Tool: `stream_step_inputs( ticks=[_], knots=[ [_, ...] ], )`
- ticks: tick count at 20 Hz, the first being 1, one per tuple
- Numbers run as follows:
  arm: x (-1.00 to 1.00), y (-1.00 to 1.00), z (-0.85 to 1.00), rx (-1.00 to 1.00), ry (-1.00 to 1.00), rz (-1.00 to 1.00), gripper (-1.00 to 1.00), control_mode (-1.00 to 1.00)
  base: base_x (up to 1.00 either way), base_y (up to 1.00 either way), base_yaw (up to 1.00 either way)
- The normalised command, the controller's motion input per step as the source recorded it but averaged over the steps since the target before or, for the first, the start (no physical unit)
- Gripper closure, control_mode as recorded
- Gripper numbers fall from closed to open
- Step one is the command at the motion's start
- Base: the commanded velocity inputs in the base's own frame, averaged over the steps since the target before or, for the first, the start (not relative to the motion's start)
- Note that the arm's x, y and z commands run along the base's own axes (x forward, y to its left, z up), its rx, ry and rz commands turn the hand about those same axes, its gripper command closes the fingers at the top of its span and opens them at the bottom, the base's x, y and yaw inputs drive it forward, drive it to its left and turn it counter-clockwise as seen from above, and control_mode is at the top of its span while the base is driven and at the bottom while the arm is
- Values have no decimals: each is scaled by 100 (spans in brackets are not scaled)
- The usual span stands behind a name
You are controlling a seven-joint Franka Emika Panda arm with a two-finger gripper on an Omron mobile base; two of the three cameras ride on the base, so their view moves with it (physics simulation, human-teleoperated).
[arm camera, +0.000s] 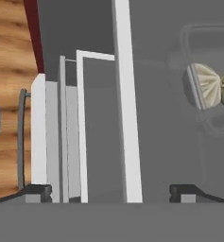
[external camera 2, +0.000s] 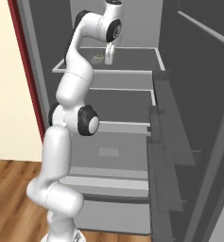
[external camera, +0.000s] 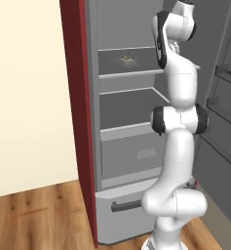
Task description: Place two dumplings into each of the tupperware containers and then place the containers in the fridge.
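The fridge [external camera: 129, 146] stands open, and my arm reaches into it at the level of the upper shelf [external camera 2: 132, 59]. On that shelf lies a tupperware container [arm camera: 198, 118], pale and see-through, with two dumplings [arm camera: 209, 85] inside it. The dumplings [external camera: 126, 59] look like a small beige-green lump in the left base view, and they sit just left of the hand in the right base view as dumplings [external camera 2: 98, 58]. My gripper [arm camera: 111, 191] hangs above the shelf beside the container, open and holding nothing. In the right base view the gripper [external camera 2: 109, 56] points down.
The fridge door [external camera: 224, 97] with its racks swings out to the right. A dark red cabinet side [external camera: 80, 122] borders the fridge on the left. Below are a middle shelf [external camera: 131, 97], a bin and a bottom drawer with a dark handle [external camera: 124, 206]. Wooden floor [external camera: 34, 215] lies left.
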Motion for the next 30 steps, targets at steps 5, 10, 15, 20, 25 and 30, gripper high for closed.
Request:
stream_step_inputs(
  ticks=[5,10,15,20,25,30],
  knots=[
    [1,0,-9,0,40,-1,-100,-100,0,0,0],
    [-10,0,-21,0,28,-10,-100,-100,0,0,0],
    [18,2,12,0,24,-4,-100,-100,0,0,0],
    [75,1,-3,0,5,-5,-100,-100,0,0,0],
    [26,-3,-33,0,17,-3,-100,-100,0,0,0],
    [-76,-19,-36,5,3,-16,-100,-100,0,0,0]
  ],
)
